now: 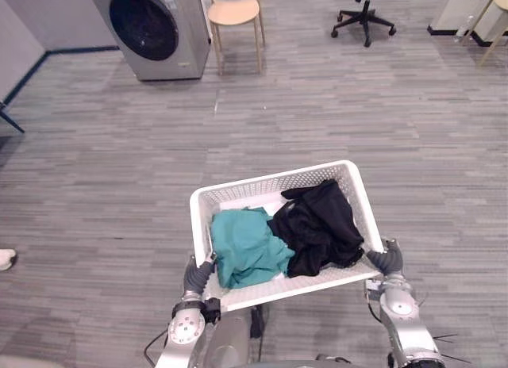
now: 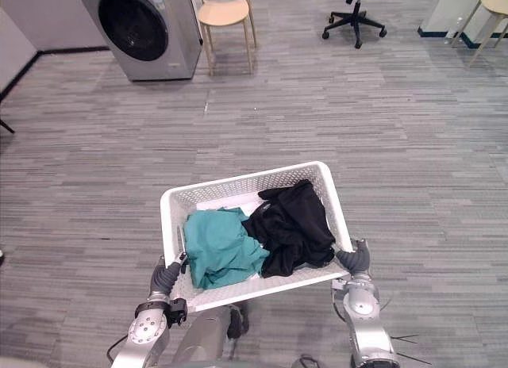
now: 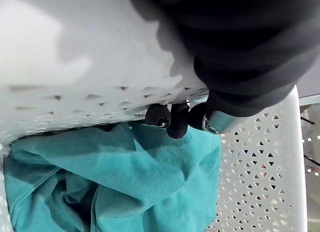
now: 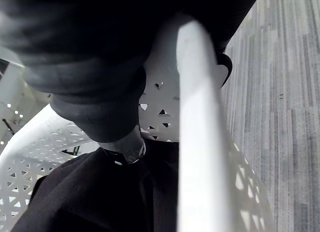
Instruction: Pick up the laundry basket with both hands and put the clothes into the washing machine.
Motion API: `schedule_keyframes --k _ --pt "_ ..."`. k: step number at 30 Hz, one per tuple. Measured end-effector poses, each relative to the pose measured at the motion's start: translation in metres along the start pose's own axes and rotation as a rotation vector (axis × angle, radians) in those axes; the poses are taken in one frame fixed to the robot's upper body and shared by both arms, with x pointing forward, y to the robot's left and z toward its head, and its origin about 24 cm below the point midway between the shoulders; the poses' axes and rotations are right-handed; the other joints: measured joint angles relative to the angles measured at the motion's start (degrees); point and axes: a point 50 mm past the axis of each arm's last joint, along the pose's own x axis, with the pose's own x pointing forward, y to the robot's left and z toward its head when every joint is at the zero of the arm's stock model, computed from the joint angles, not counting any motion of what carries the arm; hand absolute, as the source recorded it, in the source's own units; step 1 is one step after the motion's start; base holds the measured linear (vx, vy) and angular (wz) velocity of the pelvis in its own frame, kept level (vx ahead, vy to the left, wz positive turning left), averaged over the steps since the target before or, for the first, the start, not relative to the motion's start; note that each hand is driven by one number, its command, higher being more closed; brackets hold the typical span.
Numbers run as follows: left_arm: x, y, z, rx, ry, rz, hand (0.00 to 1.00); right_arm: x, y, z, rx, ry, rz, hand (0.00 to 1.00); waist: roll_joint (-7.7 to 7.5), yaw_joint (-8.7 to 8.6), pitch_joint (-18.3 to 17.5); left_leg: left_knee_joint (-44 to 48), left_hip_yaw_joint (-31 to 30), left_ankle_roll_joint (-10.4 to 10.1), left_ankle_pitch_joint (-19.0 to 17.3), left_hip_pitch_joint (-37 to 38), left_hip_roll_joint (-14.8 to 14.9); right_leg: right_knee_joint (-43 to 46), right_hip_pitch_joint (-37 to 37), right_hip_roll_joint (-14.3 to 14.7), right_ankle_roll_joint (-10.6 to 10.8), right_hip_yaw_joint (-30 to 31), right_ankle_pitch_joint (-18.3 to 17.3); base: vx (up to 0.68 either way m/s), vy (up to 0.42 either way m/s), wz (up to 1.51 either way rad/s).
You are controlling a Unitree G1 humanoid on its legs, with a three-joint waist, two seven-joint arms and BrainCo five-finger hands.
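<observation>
I hold a white perforated laundry basket (image 1: 270, 180) off the grey floor, close in front of me. A teal garment (image 1: 246, 245) lies in its left half and a black garment (image 1: 321, 225) in its right half. My left hand (image 1: 196, 277) grips the near left side; in the left wrist view its dark fingertips (image 3: 159, 115) curl through the basket wall above the teal cloth (image 3: 125, 177). My right hand (image 1: 386, 261) grips the near right corner, its thumb (image 4: 127, 147) inside the rim (image 4: 195, 117) over the black cloth (image 4: 100, 197). The washing machine (image 1: 151, 27) stands far off at the upper left, its round dark door facing me.
A wooden chair (image 1: 235, 15) stands right of the washer. A black office chair (image 1: 363, 19) is at the far back, and a stool (image 1: 496, 11) at the far right. A person's shoe (image 1: 5, 259) shows at the left edge. Open floor lies between me and the washer.
</observation>
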Motion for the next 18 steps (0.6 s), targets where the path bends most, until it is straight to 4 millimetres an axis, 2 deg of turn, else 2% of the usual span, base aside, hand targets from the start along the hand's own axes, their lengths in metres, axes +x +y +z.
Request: schedule_keyframes --k 1,2,3,4,5,6,8,9,10,11,12,13,14,15,16,17,18 --pt "-0.001 0.001 -0.002 0.004 0.009 0.001 1.00 0.001 0.001 -0.003 -0.002 0.011 0.003 1.00 -0.33 1.00 0.0 4.6 0.7 -0.5 -2.0 -1.8 0.2 3.3 0.0 -0.2 0.9 0.9 -0.6 0.66 0.308 -0.57" --pt "-0.007 0.001 -0.009 0.000 0.035 0.002 1.00 -0.003 0.000 -0.008 -0.012 0.024 0.011 1.00 -0.75 2.05 -0.9 -1.8 0.8 -2.3 -4.7 2.6 -0.2 19.3 -5.4 -1.5 5.8 2.6 -3.8 0.45 0.223 -0.69" --pt "-0.009 0.003 -0.012 0.007 0.044 0.009 1.00 -0.004 0.003 -0.008 -0.008 0.025 0.022 1.00 -1.23 2.38 -1.1 -3.1 0.8 -1.7 -9.4 5.5 -1.1 29.9 -9.3 -2.5 7.4 4.0 -3.8 0.55 0.275 -0.27" --pt "-0.007 0.009 -0.012 0.040 0.045 0.007 1.00 -0.006 0.007 -0.010 0.016 0.039 0.024 1.00 -3.93 0.65 -1.2 -2.9 0.7 -1.4 -11.7 8.1 -4.4 49.6 -16.8 -4.9 8.9 6.1 -0.9 0.59 0.223 0.42" --pt "-0.005 0.011 -0.013 0.056 0.051 0.004 1.00 -0.010 0.009 -0.018 0.020 0.072 0.026 1.00 -4.86 -0.74 -1.1 -4.3 0.1 -1.1 -13.2 12.4 -6.9 61.9 -21.8 -6.3 8.1 5.2 0.0 0.78 0.206 0.64" --pt "-0.007 0.011 -0.016 0.064 0.067 0.000 1.00 -0.013 0.009 -0.023 0.019 0.092 0.027 1.00 -4.36 -1.13 -0.8 -8.0 0.1 -1.0 -13.8 18.1 -8.0 65.8 -25.3 -7.1 5.3 2.9 -1.1 0.69 0.108 0.33" --pt "-0.007 0.011 -0.016 0.065 0.070 -0.002 1.00 -0.015 0.008 -0.026 0.014 0.100 0.029 1.00 -2.45 -1.57 -0.5 -14.8 -0.9 -1.0 -13.8 25.3 -8.2 63.4 -28.9 -6.7 0.8 -2.3 -3.6 0.69 0.095 0.05" --pt "-0.005 0.012 -0.014 0.072 0.060 -0.004 1.00 -0.015 0.008 -0.025 0.015 0.096 0.032 1.00 -1.43 -2.53 -0.7 -19.8 -1.8 -1.1 -13.7 30.2 -8.2 58.2 -32.3 -6.5 -1.7 -7.0 -5.3 0.68 0.073 0.14" --pt "-0.004 0.012 -0.012 0.078 0.052 -0.007 1.00 -0.014 0.008 -0.024 0.014 0.092 0.034 1.00 -1.10 -2.82 -0.6 -22.0 -2.2 -1.3 -13.6 32.2 -8.2 54.4 -34.1 -5.8 -2.7 -8.4 -5.8 0.69 0.043 0.27" --pt "0.000 0.012 -0.009 0.090 0.037 -0.016 1.00 -0.014 0.007 -0.022 0.012 0.082 0.036 1.00 -0.48 -3.79 -0.5 -25.7 -3.1 -2.7 -13.7 35.8 -7.8 43.5 -37.1 -3.9 -3.2 -9.6 -5.5 0.70 -0.014 0.36" --pt "0.002 0.010 -0.006 0.093 0.027 -0.025 1.00 -0.013 0.005 -0.022 0.007 0.081 0.033 1.00 0.08 -4.46 -0.3 -27.4 -3.8 -3.5 -14.1 38.0 -7.0 31.6 -38.2 -1.9 -3.4 -9.7 -2.3 0.70 -0.040 0.56" --pt "0.005 0.010 -0.004 0.096 0.018 -0.031 1.00 -0.014 0.004 -0.023 0.009 0.083 0.030 1.00 -0.57 -5.43 -0.2 -28.4 -4.5 -4.7 -14.4 40.2 -7.3 19.5 -38.2 -0.6 -2.8 -9.5 2.8 0.74 -0.105 0.64" --pt "0.006 0.010 -0.003 0.106 0.015 -0.041 1.00 -0.015 0.003 -0.024 0.008 0.087 0.028 1.00 -1.95 -6.09 -0.2 -29.2 -5.5 -7.2 -15.8 43.5 -7.7 7.1 -38.3 0.2 -3.6 -8.4 9.7 0.96 -0.199 0.64" --pt "0.004 0.009 -0.008 0.118 0.031 -0.045 1.00 -0.017 0.002 -0.027 0.002 0.098 0.028 1.00 -2.11 -6.67 -0.6 -29.2 -6.7 -8.9 -16.7 47.4 -7.2 6.4 -38.0 0.9 -7.2 -6.4 19.2 0.99 -0.217 0.48" --pt "0.004 0.007 -0.011 0.120 0.044 -0.049 1.00 -0.017 0.000 -0.028 -0.006 0.103 0.025 1.00 -1.03 -6.74 -1.2 -28.2 -7.1 -8.9 -16.7 48.1 -6.2 9.1 -38.4 1.4 -8.1 -5.9 22.4 1.01 -0.224 0.21" --pt "0.004 -0.002 -0.013 0.092 0.057 -0.053 1.00 -0.015 -0.006 -0.028 -0.031 0.098 0.018 1.00 2.26 -6.49 -2.1 -21.0 -7.4 -10.3 -15.9 45.7 -3.0 15.8 -39.9 3.3 -9.4 -6.8 18.9 0.81 -0.186 0.08" --pt "0.006 -0.003 -0.012 0.095 0.053 -0.054 1.00 -0.015 -0.007 -0.027 -0.034 0.096 0.016 1.00 2.85 -6.41 -1.9 -8.0 -7.8 -12.2 -10.6 40.5 -1.2 20.7 -39.7 3.6 -9.7 -7.6 13.7 0.80 -0.199 0.01"
